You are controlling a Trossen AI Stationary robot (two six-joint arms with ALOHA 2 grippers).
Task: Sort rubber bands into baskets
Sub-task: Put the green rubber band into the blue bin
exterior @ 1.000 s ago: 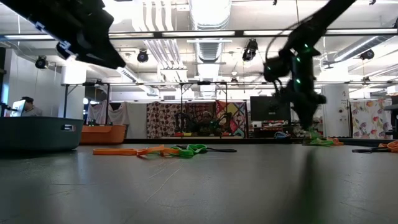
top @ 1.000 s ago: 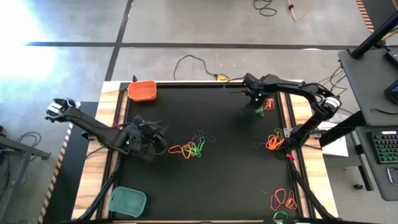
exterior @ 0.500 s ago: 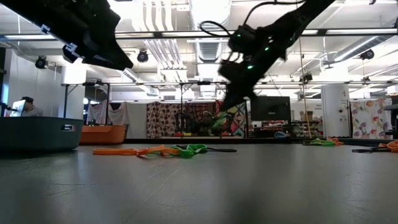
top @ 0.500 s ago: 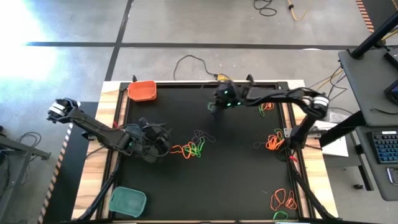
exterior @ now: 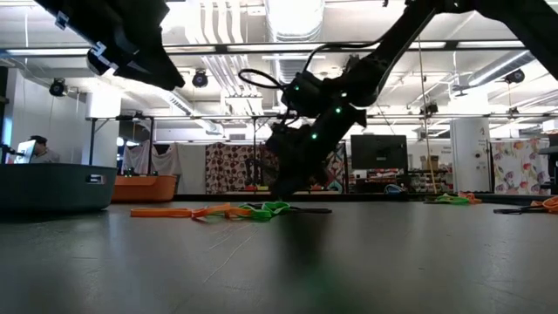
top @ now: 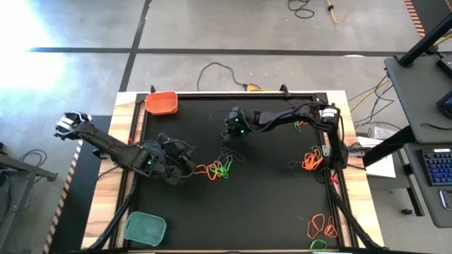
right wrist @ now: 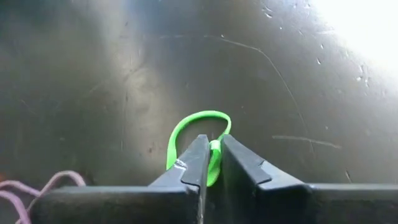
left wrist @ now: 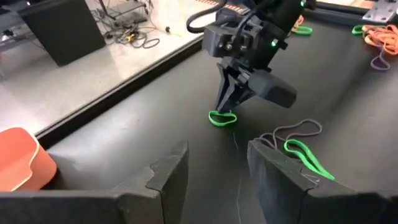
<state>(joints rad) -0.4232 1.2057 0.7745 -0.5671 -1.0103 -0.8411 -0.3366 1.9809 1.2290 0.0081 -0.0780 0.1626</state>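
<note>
- Green rubber band [right wrist: 198, 140] lies flat on the black table [top: 268, 204], pinched at one side between the tips of the right gripper [right wrist: 210, 163], with most of its loop reaching out ahead of the fingers.
- The right gripper's fingers are almost closed, only a thin gap between them, and the band's strand sits in that gap.
- From the left wrist view the same band [left wrist: 222, 117] rests on the table directly under the right gripper's [left wrist: 231, 99] downward-pointing tips.
- Just beyond that gripper, toward the left arm, lies a cluster of orange, green and dark bands [top: 220, 166].
- More bands lie in four other groups near the right edge and the near right corner; a total count cannot be told.
- Two baskets show: an orange basket [top: 162, 103] at the far left corner and a teal basket [top: 145, 228] at the near left corner, both well apart from the right gripper.
- The right arm stretches across the table from its base on the right, wrist bent down.
- The left gripper [left wrist: 214, 177] hovers well above the table, to the left of the cluster, fingers parted and holding nothing.
</note>
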